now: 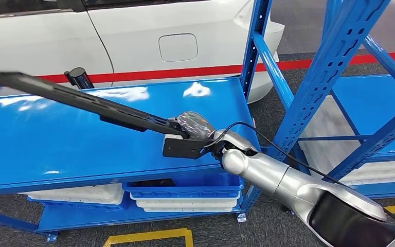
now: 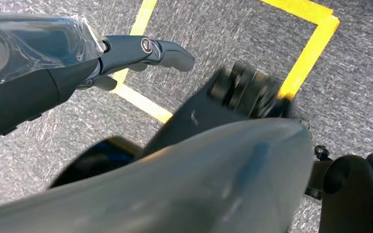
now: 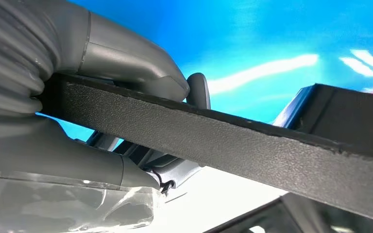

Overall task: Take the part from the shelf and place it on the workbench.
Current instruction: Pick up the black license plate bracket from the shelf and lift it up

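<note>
The part [image 1: 82,100] is a long, flat black strip with a wider black plate at its near end. My right hand [image 1: 193,127] grips that near end, and the strip slants away to the far left above the blue workbench top [image 1: 46,149]. Whether it touches the top I cannot tell. In the right wrist view the textured strip [image 3: 233,141] runs between the thumb [image 3: 126,60] and the fingers [image 3: 77,162] of my right hand [image 3: 53,111]. My left hand [image 2: 53,68] hangs over the grey floor, fingers [image 2: 165,51] stretched out, holding nothing.
Blue shelf uprights [image 1: 334,67] stand to the right, with white trays [image 1: 380,172] low on the shelf. Blue and white bins [image 1: 185,194] sit under the bench top. A white car [image 1: 133,36] and a black cylinder [image 1: 79,78] are behind it. Yellow tape [image 1: 149,236] marks the floor.
</note>
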Controlling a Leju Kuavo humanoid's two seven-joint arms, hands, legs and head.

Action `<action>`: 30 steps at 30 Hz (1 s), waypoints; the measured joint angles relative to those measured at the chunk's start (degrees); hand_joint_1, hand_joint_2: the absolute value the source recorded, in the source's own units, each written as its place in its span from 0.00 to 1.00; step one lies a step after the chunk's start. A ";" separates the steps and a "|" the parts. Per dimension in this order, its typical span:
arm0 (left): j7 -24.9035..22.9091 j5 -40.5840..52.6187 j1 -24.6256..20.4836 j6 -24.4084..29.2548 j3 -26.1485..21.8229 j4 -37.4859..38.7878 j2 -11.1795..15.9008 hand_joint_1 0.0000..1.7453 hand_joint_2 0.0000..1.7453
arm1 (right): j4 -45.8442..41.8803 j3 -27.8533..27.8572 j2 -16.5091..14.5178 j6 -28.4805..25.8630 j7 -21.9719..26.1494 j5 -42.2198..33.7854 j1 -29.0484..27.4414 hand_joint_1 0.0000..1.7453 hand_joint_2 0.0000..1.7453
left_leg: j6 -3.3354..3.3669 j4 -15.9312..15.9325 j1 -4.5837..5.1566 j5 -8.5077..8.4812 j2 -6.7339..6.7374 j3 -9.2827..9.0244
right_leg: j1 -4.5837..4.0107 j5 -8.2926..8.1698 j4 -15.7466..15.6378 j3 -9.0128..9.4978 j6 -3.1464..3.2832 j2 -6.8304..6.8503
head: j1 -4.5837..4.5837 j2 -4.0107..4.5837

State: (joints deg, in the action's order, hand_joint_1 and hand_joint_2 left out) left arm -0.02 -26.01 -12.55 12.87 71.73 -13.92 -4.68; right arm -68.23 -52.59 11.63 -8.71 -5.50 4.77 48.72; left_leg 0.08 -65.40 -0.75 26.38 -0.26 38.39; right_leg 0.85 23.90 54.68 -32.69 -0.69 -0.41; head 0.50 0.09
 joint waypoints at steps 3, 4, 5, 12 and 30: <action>0.23 -0.10 0.01 0.19 -0.01 0.00 0.03 0.00 0.00 | -4.54 1.63 0.14 -0.57 3.10 -8.55 -0.55 1.00 1.00 | 0.74 10.24 0.25 -3.56 -0.03 -4.99 | -0.33 0.22 0.07 0.00 -0.55 -0.11 | 0.09 0.00; 0.32 -0.16 0.11 0.24 -0.02 0.00 0.03 0.00 0.00 | -6.24 2.23 0.21 -0.73 4.18 -11.30 -0.83 1.00 1.00 | 1.06 10.92 0.40 -3.55 -0.05 -5.33 | -0.42 0.25 0.05 -0.04 -0.78 -0.13 | 0.13 0.00; 0.41 -0.22 0.25 0.31 -0.03 0.00 0.04 0.00 0.00 | -8.05 2.83 0.28 -0.83 5.05 -13.70 -1.16 1.00 1.00 | 1.44 10.93 0.52 -3.61 -0.06 -5.34 | -0.41 0.26 0.00 -0.03 -1.06 -0.14 | 0.16 0.00; 0.68 -0.53 0.70 1.00 -0.11 0.01 0.14 0.00 0.00 | -17.86 5.83 1.49 -0.79 7.59 -19.96 -4.22 1.00 1.00 | 3.33 11.40 0.45 -3.76 0.00 -5.84 | -0.20 8.96 17.38 -7.71 -2.40 0.05 | 0.19 0.00; 3.81 -3.98 2.68 4.98 -1.45 0.02 0.97 0.00 1.00 | -34.18 8.22 2.57 1.67 22.00 -24.11 -25.45 1.00 1.00 | -0.07 -2.68 0.02 2.38 -0.10 -0.23 | -0.11 0.57 -0.21 0.84 0.16 0.15 | 0.02 0.00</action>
State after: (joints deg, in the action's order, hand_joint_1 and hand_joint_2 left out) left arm 3.80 -29.99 -9.87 17.85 70.29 -13.90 -3.71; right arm -102.41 -44.36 14.20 -7.04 16.50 -19.33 23.27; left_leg 0.01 -68.09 -0.73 28.76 -0.37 38.16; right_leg 0.74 24.47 54.48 -31.85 -0.53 -0.26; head 0.52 0.09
